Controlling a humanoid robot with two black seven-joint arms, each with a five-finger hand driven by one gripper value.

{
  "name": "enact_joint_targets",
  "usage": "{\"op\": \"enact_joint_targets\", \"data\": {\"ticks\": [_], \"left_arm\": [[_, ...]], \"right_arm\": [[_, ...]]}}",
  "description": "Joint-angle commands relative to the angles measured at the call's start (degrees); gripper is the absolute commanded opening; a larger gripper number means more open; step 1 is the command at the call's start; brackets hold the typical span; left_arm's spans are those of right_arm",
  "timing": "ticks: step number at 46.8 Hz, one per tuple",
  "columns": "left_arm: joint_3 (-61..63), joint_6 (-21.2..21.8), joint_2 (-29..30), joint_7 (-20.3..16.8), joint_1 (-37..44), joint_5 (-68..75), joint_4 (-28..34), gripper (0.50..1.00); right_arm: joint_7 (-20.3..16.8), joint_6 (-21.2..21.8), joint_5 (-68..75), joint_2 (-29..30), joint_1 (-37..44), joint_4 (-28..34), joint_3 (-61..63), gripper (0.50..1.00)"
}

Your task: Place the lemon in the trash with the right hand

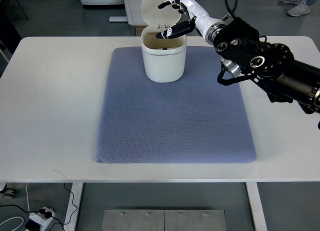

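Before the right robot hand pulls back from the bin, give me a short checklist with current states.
1. Trash bin upright on the blue mat: ok.
2. Lid open: ok.
3. Right robot hand over the bin's opening: ok.
4. Fingers spread, holding nothing: ok.
5. Lemon inside the bin: cannot tell, none visible on mat or table.
6. Left robot hand clear of the work: not in view.

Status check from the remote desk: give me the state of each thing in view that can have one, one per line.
trash bin: upright on the mat, lid flipped open.
right hand: over the bin's opening, fingers spread, holding nothing visible.
lemon: not visible anywhere; the bin's bottom is too hidden to tell.
mat: flat on the table.
left hand: not in view.
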Motion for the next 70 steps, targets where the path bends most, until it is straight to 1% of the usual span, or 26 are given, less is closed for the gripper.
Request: {"op": "enact_joint_targets", "data": {"ticks": [1, 6, 13, 17, 22, 30, 36, 43, 49, 57, 62, 70], "left_arm": [[0.0, 0.0, 0.0, 0.0, 0.0, 0.0, 0.0, 1.0], [0.0, 0.0, 0.0, 0.0, 0.0, 0.0, 0.0, 1.0], [0.0, 0.0, 0.0, 0.0, 0.0, 0.0, 0.0, 1.0], [0.0, 0.0, 0.0, 0.0, 0.0, 0.0, 0.0, 1.0], [0.0, 0.0, 0.0, 0.0, 0.0, 0.0, 0.0, 1.0], [0.0, 0.0, 0.0, 0.0, 0.0, 0.0, 0.0, 1.0], [0.0, 0.0, 0.0, 0.0, 0.0, 0.0, 0.0, 1.0], [0.0, 0.0, 0.0, 0.0, 0.0, 0.0, 0.0, 1.0], [0.0, 0.0, 0.0, 0.0, 0.0, 0.0, 0.0, 1.0], [0.0, 0.0, 0.0, 0.0, 0.0, 0.0, 0.0, 1.0], [0.0, 0.0, 0.0, 0.0, 0.0, 0.0, 0.0, 1.0], [0.0, 0.0, 0.0, 0.0, 0.0, 0.0, 0.0, 1.0]], "right_arm": [[0.1, 0.7, -0.1, 0.0, 0.0, 0.2, 0.0, 0.995], [0.3, 2.0, -0.1, -0.3, 0.1, 2.3, 0.0, 0.998], [0.6, 2.0, -0.1, -3.6, 0.3, 7.8, 0.1, 1.0], [0.8, 2.0, -0.1, -5.5, 0.5, 9.7, 0.3, 1.0], [1.5, 2.0, -0.1, -9.4, 0.5, 12.8, 0.4, 1.0], [2.7, 1.6, 0.0, -17.8, 0.2, 19.9, 0.7, 1.0], [3.7, 1.5, 0.1, -23.8, -0.5, 22.2, 1.0, 1.0], [5.2, 1.5, 0.3, -29.4, -3.7, 22.2, 2.0, 1.0], [5.3, 1.5, 0.4, -31.9, -7.5, 21.5, 4.4, 1.0], [5.2, 1.5, 0.4, -32.3, -12.6, 18.5, 8.7, 1.0], [5.1, 1.6, 0.4, -31.6, -15.4, 15.5, 11.9, 1.0], [3.8, 1.8, 3.0, -30.1, -18.6, 10.1, 19.4, 1.0]]}}
